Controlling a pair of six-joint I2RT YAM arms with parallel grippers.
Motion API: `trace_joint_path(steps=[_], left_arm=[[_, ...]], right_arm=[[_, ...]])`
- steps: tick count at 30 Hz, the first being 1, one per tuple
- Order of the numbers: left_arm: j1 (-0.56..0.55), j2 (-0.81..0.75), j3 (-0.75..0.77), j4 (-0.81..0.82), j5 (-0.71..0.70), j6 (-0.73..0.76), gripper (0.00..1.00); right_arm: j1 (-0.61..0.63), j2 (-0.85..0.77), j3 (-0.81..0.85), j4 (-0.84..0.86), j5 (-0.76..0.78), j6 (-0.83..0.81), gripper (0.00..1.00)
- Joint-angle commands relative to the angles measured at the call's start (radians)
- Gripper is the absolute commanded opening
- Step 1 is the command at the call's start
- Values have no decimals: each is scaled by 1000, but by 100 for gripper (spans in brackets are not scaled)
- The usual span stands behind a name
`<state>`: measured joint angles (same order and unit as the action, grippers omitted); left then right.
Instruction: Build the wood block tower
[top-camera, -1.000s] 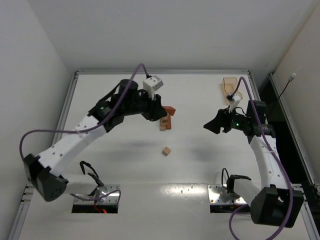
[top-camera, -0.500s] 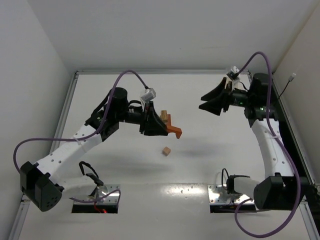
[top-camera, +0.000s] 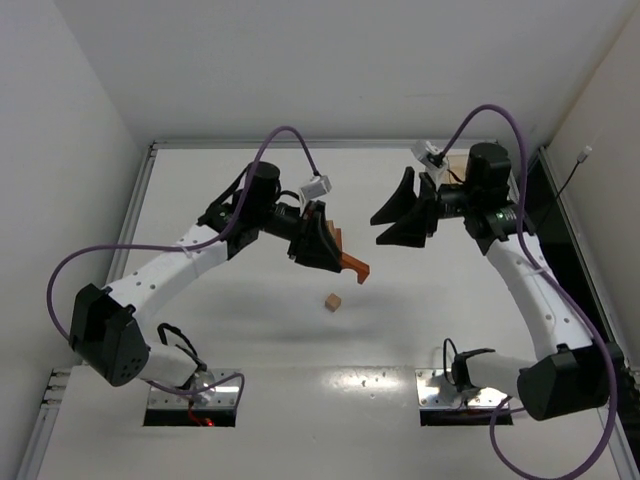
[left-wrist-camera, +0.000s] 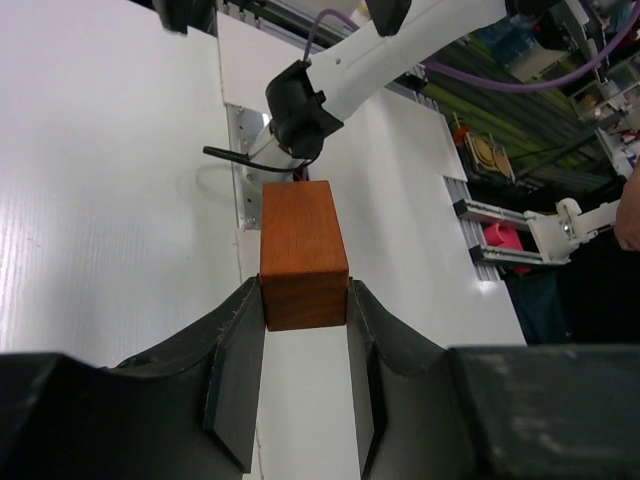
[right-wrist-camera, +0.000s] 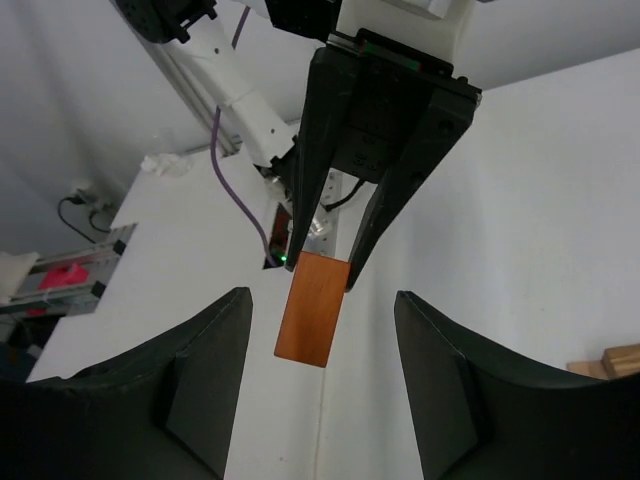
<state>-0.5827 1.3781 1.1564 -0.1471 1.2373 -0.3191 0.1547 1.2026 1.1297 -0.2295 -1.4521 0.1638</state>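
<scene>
Reddish-brown wood block (left-wrist-camera: 303, 255), smooth, arch-shaped

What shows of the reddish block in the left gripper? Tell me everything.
The block is a short arch of smooth reddish-brown wood with faint grain. The left gripper clamps one end between its dark fingers, so most of its length sticks out past the tips. It hangs in the air above the table, touching nothing else. The right gripper faces it, jaws open, apart from it.

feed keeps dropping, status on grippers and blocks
Left gripper shut on reddish-brown block, held aloft. Right gripper open, facing it. Tan cube loose on table.
</scene>
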Motion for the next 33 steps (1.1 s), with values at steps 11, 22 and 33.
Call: trace_joint_path(steps=[11,22,33], left_arm=[[38,12,117,-141,-7,209,0],[38,12,126,-160,-16,218,0],[38,21,135,-137,-16,199,0]], right_arm=[[88,75,-97,228,-148,267,54],[88,97,-159,228,-126,267,51],[109,115,-168,246,-126,267,51]])
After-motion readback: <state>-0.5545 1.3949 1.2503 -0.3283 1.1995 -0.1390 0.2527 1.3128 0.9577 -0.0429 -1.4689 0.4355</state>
